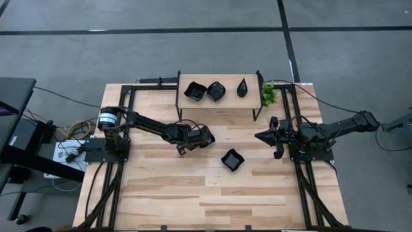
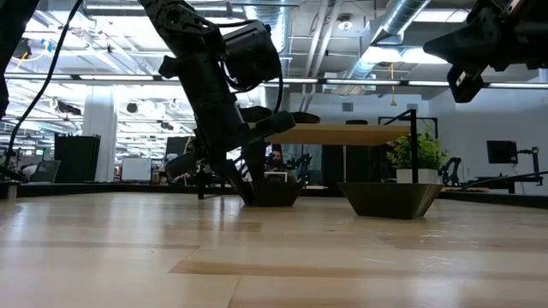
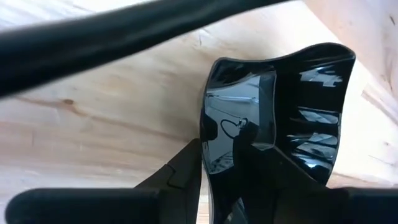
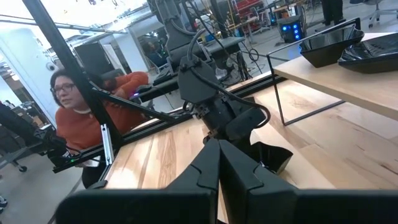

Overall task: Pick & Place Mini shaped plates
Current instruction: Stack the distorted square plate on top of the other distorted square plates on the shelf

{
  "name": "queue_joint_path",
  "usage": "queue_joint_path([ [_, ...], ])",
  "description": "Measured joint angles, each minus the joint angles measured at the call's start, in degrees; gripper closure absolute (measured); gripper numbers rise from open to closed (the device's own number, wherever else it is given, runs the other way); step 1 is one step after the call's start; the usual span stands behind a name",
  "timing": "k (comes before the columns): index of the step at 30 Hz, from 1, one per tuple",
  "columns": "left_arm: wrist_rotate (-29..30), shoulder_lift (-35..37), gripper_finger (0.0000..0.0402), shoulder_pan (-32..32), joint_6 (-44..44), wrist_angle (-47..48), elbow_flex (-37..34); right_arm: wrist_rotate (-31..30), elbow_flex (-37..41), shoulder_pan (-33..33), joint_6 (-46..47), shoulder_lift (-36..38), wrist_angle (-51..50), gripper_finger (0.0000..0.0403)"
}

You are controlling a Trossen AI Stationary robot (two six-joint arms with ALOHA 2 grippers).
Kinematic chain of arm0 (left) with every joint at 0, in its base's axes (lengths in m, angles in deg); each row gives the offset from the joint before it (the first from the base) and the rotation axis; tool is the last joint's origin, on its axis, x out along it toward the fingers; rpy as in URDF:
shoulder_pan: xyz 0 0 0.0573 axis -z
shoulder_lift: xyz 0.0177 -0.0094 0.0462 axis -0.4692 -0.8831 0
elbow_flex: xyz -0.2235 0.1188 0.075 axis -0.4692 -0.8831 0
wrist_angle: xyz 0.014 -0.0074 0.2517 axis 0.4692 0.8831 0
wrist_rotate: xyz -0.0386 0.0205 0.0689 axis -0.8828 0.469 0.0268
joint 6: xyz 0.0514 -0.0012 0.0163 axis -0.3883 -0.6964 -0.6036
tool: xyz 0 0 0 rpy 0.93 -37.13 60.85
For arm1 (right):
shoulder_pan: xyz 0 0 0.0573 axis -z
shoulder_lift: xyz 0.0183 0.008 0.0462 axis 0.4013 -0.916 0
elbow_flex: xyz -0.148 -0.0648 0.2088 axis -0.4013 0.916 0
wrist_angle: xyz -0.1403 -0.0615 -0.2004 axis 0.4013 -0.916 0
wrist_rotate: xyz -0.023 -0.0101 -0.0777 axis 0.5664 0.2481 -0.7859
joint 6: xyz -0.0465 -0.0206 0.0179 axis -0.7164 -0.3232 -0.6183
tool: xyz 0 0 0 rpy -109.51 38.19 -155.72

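Glossy black wavy-edged square plate (image 1: 232, 159) resting alone on the pale wood desk (image 1: 193, 200), nearest the front edge and between the two arms; left end effector (image 1: 207, 137) low over the desk centre, its fingers (image 3: 180, 171) part open astride the rim of a second wavy-edged plate (image 3: 292, 112), one finger inside the dish and one outside; right end effector (image 1: 261, 136) raised above the desk on the right side, fingers (image 4: 217, 165) pressed together and holding nothing; behind both, a small raised shelf (image 1: 219, 103) bearing two more wavy-edged plates (image 1: 195, 91) (image 1: 215, 91) side by side and a teardrop plate (image 1: 242, 87) apart from them; small green plant (image 1: 268, 95) at the shelf's right end; beyond the desk, a seated person in an orange top (image 4: 93, 118).
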Motion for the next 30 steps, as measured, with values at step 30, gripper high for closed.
queue_joint_path([
  [30,-0.04,0.00,0.0392,1.67,-1.77,0.20,-0.02,0.02,0.00,0.02,0.02,0.00,-0.02,0.0403],
])
